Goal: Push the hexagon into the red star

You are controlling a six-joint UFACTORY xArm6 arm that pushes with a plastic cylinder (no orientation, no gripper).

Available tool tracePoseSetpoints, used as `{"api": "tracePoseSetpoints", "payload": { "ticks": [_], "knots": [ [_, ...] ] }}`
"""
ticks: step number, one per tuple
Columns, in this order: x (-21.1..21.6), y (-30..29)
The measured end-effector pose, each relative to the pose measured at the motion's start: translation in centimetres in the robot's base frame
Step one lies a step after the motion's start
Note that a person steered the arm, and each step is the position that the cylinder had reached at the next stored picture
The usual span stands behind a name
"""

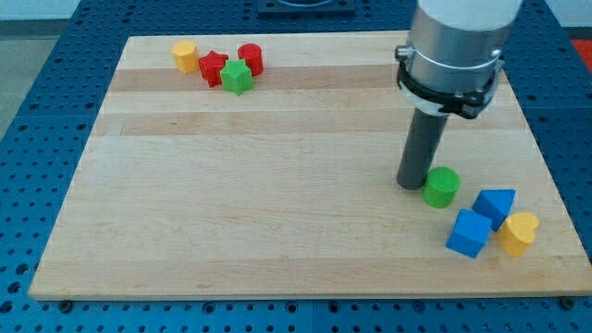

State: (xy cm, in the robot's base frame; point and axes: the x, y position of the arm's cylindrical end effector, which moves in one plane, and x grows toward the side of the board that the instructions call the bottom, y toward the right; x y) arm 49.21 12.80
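Observation:
The yellow hexagon (185,55) sits near the view's top left, just left of the red star (213,67), nearly touching it. A green star (237,77) touches the red star's lower right, and a red cylinder (251,58) stands right of them. My tip (412,183) rests on the board far away at the view's right, just left of a green cylinder (441,186) and nearly touching it.
A blue triangle block (494,205), a blue cube (469,232) and a yellow heart (518,232) cluster at the view's lower right, near the wooden board's (277,185) right edge. The arm's grey body (458,46) rises above the tip.

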Motion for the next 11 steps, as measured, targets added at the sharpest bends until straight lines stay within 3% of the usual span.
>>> {"api": "tracePoseSetpoints", "payload": {
  "ticks": [1,6,9,11],
  "knots": [
    [0.0,-0.3],
    [-8.5,-24.4],
    [-17.2,-36.0],
    [-24.6,-37.5]
  ]
}}
